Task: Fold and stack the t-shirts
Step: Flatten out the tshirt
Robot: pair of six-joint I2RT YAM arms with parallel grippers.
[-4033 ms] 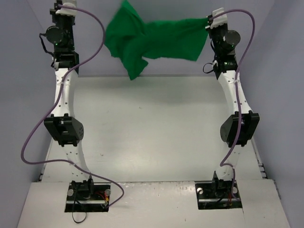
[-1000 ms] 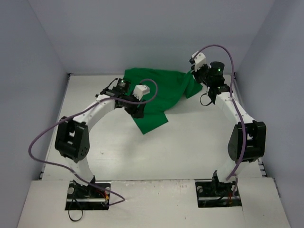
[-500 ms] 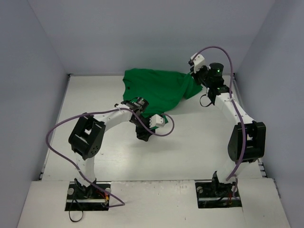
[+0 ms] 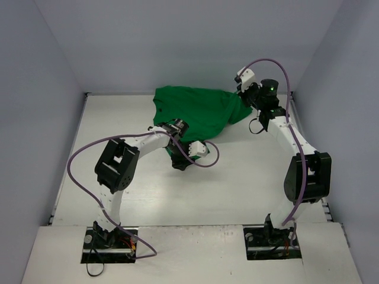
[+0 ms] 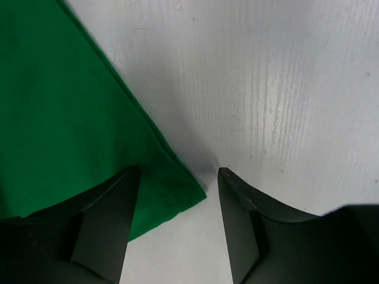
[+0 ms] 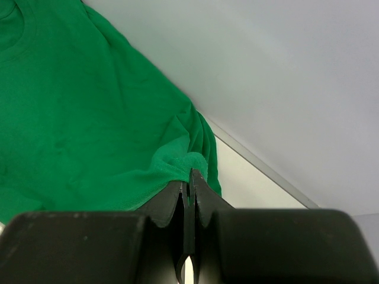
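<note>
The bright-green t-shirt (image 4: 198, 109) lies spread and wrinkled on the white table (image 4: 249, 177), at the back centre. My right gripper (image 4: 241, 93) sits at the shirt's right edge, shut on a bunched fold of the t-shirt (image 6: 89, 118), and in the right wrist view the right gripper (image 6: 190, 173) has its jaws pressed together on that cloth. My left gripper (image 4: 179, 164) hangs low over the shirt's near corner. In the left wrist view the left gripper (image 5: 177, 174) is open, one finger over the t-shirt (image 5: 71, 118), the other over bare table, with the corner between them.
Grey-blue walls close in the table on the left, back and right. The back wall (image 6: 284, 89) stands close behind my right gripper. A purple cable (image 4: 83, 160) loops out beside the left arm, and another arches over the right arm.
The shirt, held up in the air four seconds ago, now lies on the table. In the last second my left arm swung from over the shirt to its near corner. The right gripper stayed put.
</note>
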